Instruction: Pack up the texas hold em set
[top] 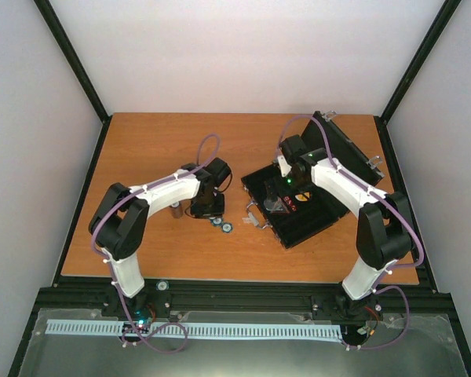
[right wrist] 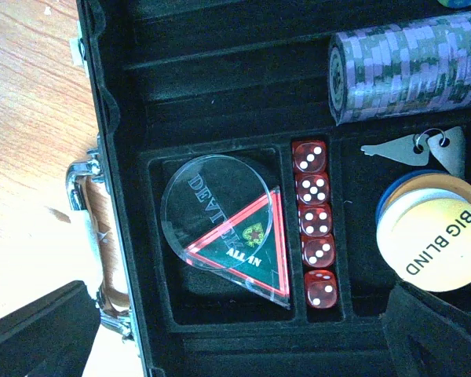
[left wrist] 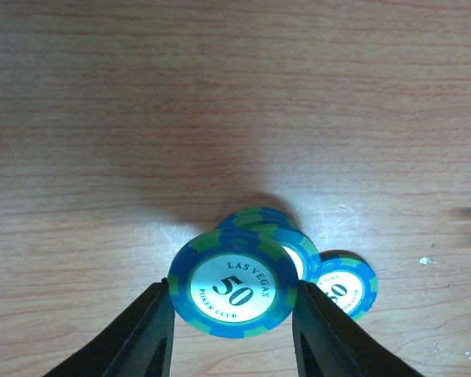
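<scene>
Your left gripper (left wrist: 232,322) is partly closed on a few blue chips (left wrist: 231,292) at the lower centre of its wrist view. Your right gripper (right wrist: 235,330) stands wide open and empty above the open case (top: 298,228), right of centre in the top view.

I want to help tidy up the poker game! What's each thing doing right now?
case: open, lid tilted back
left gripper: closed on the blue chip stack
loose blue chip: flat on the table
right gripper: open above the case
red dice: lined up in their slot
purple chips: packed, lying sideways
</scene>
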You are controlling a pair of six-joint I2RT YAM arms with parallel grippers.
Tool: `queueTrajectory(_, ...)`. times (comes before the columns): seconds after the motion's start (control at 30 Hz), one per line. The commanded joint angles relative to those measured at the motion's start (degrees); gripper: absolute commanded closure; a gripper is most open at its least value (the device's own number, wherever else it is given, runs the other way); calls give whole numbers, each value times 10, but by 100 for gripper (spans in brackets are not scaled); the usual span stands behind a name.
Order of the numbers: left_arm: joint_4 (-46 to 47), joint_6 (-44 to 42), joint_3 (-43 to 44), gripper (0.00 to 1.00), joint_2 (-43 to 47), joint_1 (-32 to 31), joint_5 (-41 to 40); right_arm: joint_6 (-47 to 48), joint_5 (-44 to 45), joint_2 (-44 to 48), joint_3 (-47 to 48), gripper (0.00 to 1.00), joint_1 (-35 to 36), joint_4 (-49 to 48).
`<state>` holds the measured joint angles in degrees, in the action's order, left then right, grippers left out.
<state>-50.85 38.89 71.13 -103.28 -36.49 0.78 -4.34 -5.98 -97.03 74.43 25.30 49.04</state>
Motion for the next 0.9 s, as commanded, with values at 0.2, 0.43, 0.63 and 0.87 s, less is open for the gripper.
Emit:
queueTrajectory(0.2, 5, -10, 36, 82, -24, -8, 21, -6, 5, -5, 3, 0, -7, -9)
queueTrajectory(0.43, 9, -9, 41, 82, -35, -9, 31, -7, 4, -5, -1, 0, -9, -10)
queueTrajectory(0.63, 9, -7, 40, 81, -37, -11, 32, -6, 3, -4, -6, 0, -10, -12)
queueTrajectory(0.87, 14, -5, 34, 74, -37, -12, 37, -7, -1, -6, -7, 0, -10, -14)
